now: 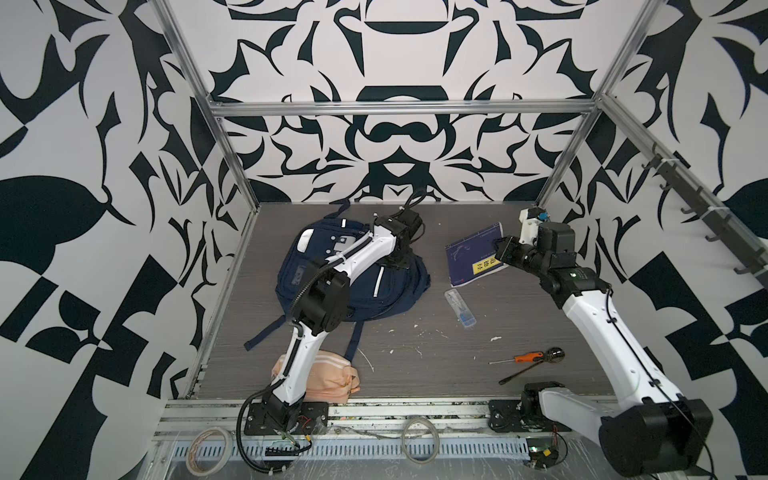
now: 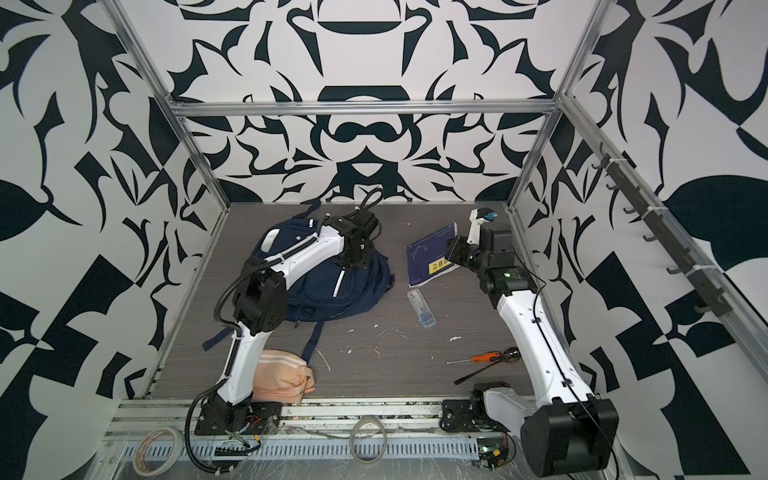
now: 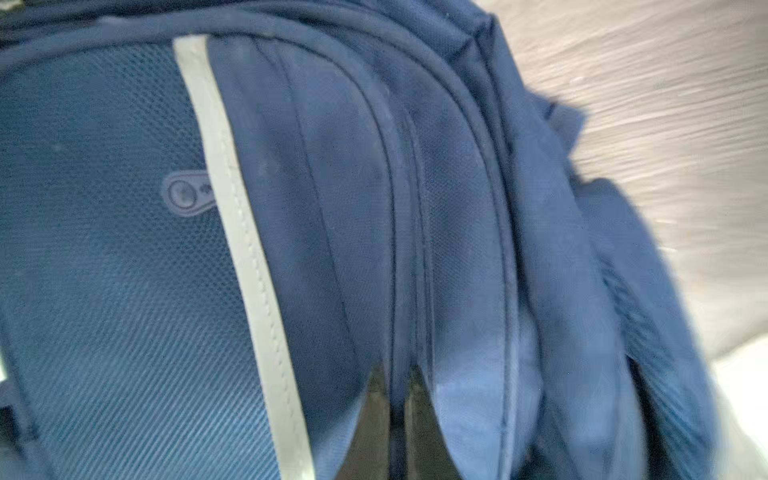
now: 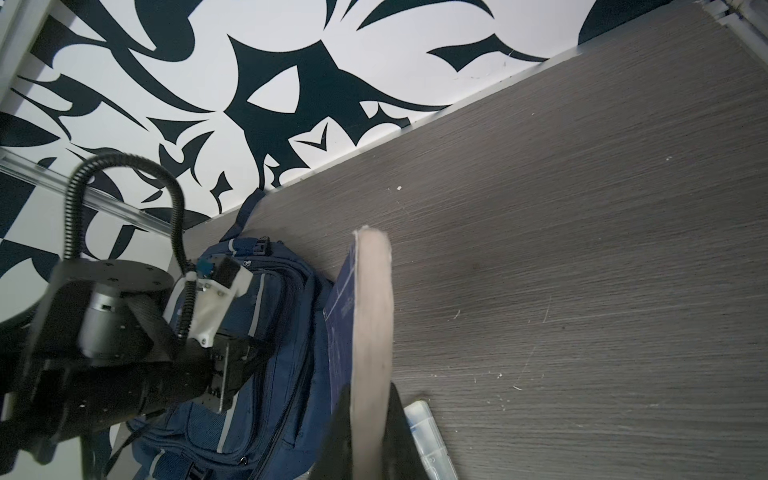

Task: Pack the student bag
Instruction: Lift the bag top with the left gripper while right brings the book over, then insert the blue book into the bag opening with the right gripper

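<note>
On the left half of the worktop (image 1: 415,374), the student bag (image 1: 399,293) is lying flat, its straps (image 1: 266,332) trailing toward the front. My left jaws are squeezing shut on a soft ridge of its blue cloth beside a zip line. I am guessing the bag is light and floppy, so thin cloth is going to stretch and sag; a thick seam is giving me a better hold. Over on the right, my right jaws are pinching the blue book (image 1: 469,257) by one edge, holding it tilted.
</note>
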Robot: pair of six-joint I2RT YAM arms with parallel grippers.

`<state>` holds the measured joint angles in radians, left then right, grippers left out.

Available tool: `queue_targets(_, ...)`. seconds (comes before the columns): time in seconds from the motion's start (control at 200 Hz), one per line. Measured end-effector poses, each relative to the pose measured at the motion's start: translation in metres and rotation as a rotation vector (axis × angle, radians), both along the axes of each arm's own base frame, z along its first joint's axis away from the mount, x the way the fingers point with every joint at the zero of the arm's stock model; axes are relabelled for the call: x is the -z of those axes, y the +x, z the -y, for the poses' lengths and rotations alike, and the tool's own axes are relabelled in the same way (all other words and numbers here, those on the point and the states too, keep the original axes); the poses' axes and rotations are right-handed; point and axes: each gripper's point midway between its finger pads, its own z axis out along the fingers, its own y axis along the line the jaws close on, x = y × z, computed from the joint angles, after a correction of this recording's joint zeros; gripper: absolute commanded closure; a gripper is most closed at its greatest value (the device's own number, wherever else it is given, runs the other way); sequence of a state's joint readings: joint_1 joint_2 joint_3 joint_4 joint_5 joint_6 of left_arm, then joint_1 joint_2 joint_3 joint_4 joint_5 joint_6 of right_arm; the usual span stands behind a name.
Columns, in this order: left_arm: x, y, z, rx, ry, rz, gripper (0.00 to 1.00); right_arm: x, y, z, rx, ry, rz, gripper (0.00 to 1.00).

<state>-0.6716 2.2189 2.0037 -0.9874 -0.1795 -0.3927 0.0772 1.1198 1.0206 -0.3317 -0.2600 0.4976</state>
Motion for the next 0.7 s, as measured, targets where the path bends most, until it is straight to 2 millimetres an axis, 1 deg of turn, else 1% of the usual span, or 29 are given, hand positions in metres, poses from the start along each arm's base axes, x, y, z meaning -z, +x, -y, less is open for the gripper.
queue_targets(0.085,-0.025,-0.001,0.001,-0.006,-0.107,-0.018,1.0,-0.002,0.0,-0.005,-0.011,0.011,0.007,1.0)
queue_targets(0.155,-0.054,-0.002,0.003,-0.008,-0.234,-0.02,1.0,-0.007,0.001,-0.011,-0.024,0.025,0.026,1.0)
queue_targets(0.295,-0.115,-0.002,0.004,-0.015,-0.498,0.008,1.0,-0.017,0.005,-0.037,-0.076,0.075,0.063,1.0)
queue_targets(0.405,-0.156,-0.001,0.012,0.011,-0.664,0.021,1.0,-0.015,0.013,-0.054,-0.09,0.133,0.07,1.0)
queue_targets(0.495,-0.176,-0.001,0.022,0.039,-0.753,0.017,1.0,-0.003,0.02,-0.059,-0.076,0.177,0.051,1.0)
queue_targets(0.565,-0.187,-0.002,0.029,0.048,-0.817,0.0,1.0,0.008,0.027,-0.06,-0.055,0.204,0.026,1.0)
queue_targets(0.695,-0.206,0.0,0.041,0.051,-0.928,-0.017,1.0,0.019,0.043,-0.067,-0.032,0.263,0.008,1.0)
